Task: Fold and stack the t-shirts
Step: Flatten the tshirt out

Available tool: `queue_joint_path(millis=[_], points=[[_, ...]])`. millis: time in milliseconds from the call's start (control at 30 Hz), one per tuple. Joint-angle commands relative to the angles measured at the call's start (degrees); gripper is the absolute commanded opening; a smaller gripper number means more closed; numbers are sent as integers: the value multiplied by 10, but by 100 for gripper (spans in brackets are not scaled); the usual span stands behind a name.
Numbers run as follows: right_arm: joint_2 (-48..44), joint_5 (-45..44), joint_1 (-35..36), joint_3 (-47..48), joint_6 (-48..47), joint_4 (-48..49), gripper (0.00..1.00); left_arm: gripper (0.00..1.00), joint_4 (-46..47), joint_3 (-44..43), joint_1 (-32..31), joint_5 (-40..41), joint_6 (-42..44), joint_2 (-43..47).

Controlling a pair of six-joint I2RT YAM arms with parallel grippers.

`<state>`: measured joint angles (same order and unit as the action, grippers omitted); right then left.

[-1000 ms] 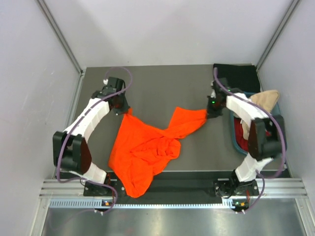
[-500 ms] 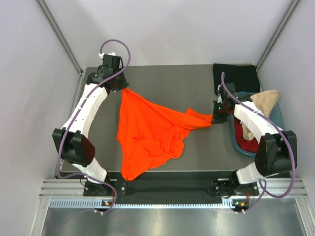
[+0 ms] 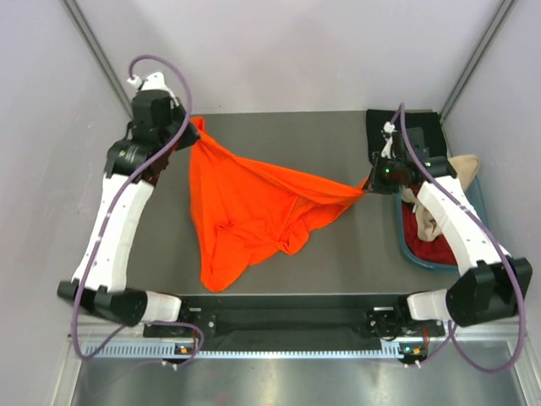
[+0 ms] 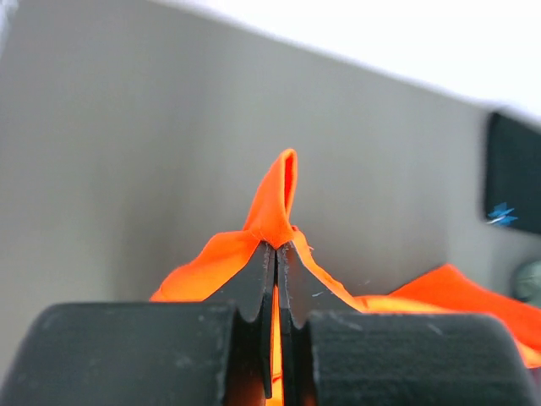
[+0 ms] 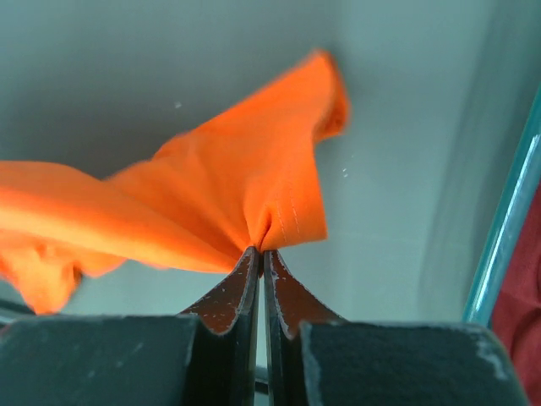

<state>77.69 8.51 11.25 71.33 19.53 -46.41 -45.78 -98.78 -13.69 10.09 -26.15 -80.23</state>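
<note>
The bright orange t-shirt (image 3: 249, 207) hangs stretched between both grippers above the table, its lower part drooping to the front. My left gripper (image 3: 193, 125) is shut on one corner at the far left; the wrist view shows the cloth (image 4: 275, 199) pinched at the fingertips. My right gripper (image 3: 368, 182) is shut on the other corner (image 5: 254, 178) at the right. The black t-shirt (image 3: 410, 134) lies at the far right corner, its light-blue star (image 4: 500, 215) showing. The beige t-shirt (image 3: 452, 172) and the dark red t-shirt (image 3: 420, 228) are in the tub.
The teal plastic tub (image 3: 404, 239) stands at the table's right edge, close to my right gripper; its rim shows in the right wrist view (image 5: 507, 228). White walls enclose the table on three sides.
Both grippers have lifted and pulled apart with the orange shirt. The left one rose toward the far left corner, and the crumpled shirt has spread out and left most of the table.
</note>
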Motion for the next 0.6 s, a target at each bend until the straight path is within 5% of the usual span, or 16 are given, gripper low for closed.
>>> queue_joint_path(millis=[0,333,567], points=[[-60,13,4,21,-5,-18,3,0,52,-4,1,9,7,76],[38,82,-3,98,88,103,2,0,199,-87,2,-19,8,49],[181,126,-10,404,113,64,0,0,233,-299,2,-36,29,-74]])
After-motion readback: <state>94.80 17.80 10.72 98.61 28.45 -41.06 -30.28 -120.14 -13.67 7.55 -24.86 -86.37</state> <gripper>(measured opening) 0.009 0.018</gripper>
